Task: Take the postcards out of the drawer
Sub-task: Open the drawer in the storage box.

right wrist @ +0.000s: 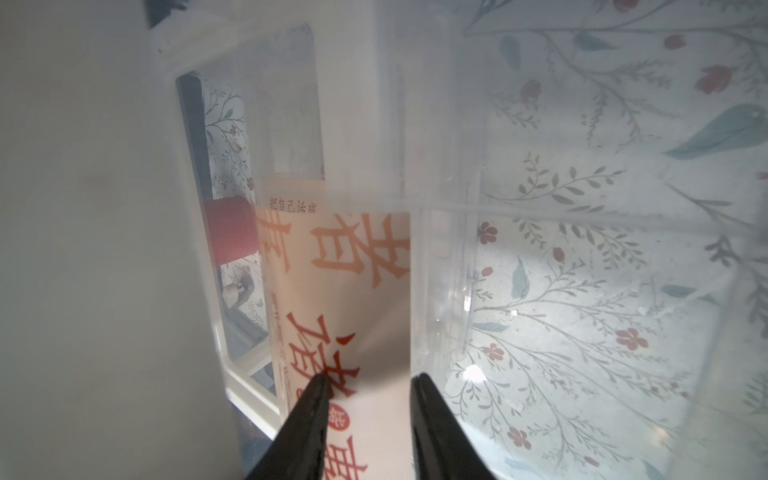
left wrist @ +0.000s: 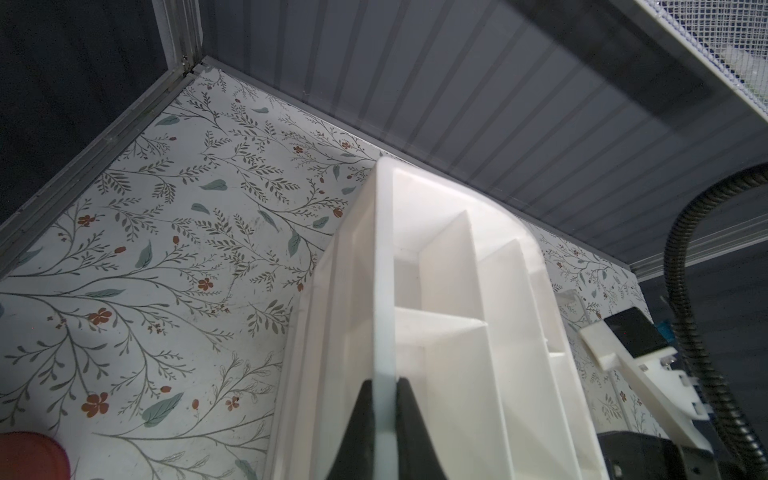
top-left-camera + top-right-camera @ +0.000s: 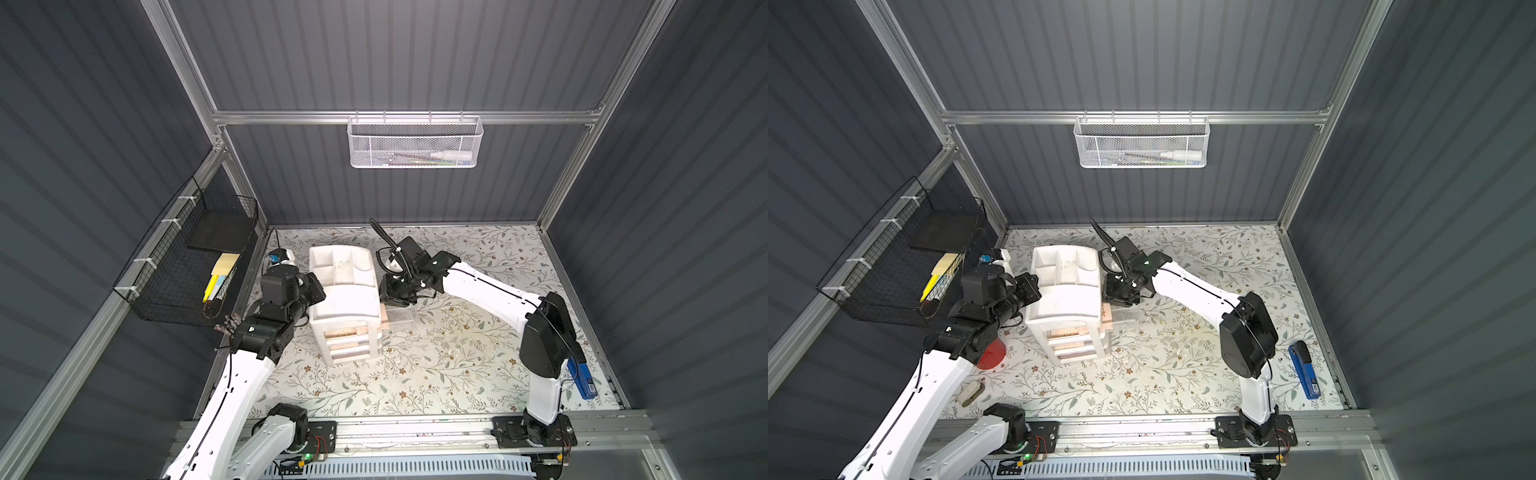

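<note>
A white desk organiser (image 3: 345, 299) (image 3: 1065, 299) stands on the floral table. My left gripper (image 2: 384, 382) is shut on the thin wall of its top tray (image 2: 382, 270). A clear drawer (image 3: 405, 318) (image 1: 540, 210) sticks out from the organiser's right side. In it lies a pale peach postcard (image 1: 353, 291) (image 3: 384, 316) (image 3: 1106, 318) with red-orange Chinese characters. My right gripper (image 1: 368, 380) (image 3: 395, 305) (image 3: 1119, 303) hangs over that drawer, jaws apart, one fingertip (image 1: 318, 384) over the card's print and the other by the card's edge. More peach sheets (image 3: 345, 332) show through the organiser's front.
A red round thing (image 3: 990, 353) (image 2: 29, 457) lies left of the organiser by my left arm. A blue stapler (image 3: 582, 380) (image 3: 1304, 370) is at the right edge. A black wire basket (image 3: 166, 291) with yellow sticky notes (image 3: 224, 266) hangs on the left wall, a white mesh basket (image 3: 415, 141) on the back wall.
</note>
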### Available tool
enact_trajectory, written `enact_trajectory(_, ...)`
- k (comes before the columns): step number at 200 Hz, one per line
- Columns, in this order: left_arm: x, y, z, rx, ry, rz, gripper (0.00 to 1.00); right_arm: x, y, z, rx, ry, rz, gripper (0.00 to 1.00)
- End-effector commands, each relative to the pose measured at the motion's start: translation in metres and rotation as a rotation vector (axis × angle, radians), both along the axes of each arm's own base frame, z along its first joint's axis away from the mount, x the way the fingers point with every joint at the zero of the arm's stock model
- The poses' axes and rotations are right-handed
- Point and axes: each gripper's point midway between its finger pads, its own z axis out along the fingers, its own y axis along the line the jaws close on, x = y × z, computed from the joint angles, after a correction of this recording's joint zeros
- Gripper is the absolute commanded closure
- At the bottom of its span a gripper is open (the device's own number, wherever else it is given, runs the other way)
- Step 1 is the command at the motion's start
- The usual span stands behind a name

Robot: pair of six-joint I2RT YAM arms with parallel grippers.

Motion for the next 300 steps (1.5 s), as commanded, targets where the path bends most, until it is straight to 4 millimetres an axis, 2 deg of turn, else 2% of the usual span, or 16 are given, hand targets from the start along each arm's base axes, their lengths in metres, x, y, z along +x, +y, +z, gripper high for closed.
enact_trajectory(1,-0.011,-0.052,-0.022,-0.088,0.074,-0.241,1.0,-0.031,0.061,0.102,0.348,-0.15,0.182,0.63)
enact_trajectory(140,-0.013,-0.052,-0.022,-0.087,0.071,-0.241,1.0,-0.034,0.057,0.111,0.382,-0.165,0.175,0.64)
enact_trajectory(180,-0.013,-0.052,-0.023,-0.087,0.073,-0.242,1.0,-0.028,0.051,0.096,0.301,-0.165,0.144,0.59)
enact_trajectory(185,-0.013,-0.052,-0.022,-0.089,0.072,-0.244,1.0,-0.029,0.049,0.089,0.275,-0.147,0.141,0.59)
enact_trajectory(225,-0.013,-0.052,-0.023,-0.08,0.073,-0.25,1.0,-0.025,0.053,0.067,0.217,-0.106,0.14,0.57)
enact_trajectory(254,-0.013,-0.046,-0.022,-0.056,0.077,-0.221,1.0,-0.017,0.033,0.051,0.061,-0.116,0.087,0.55)
enact_trajectory(300,-0.012,-0.043,-0.024,-0.049,0.08,-0.205,1.0,-0.005,0.002,0.041,-0.127,-0.164,0.001,0.52)
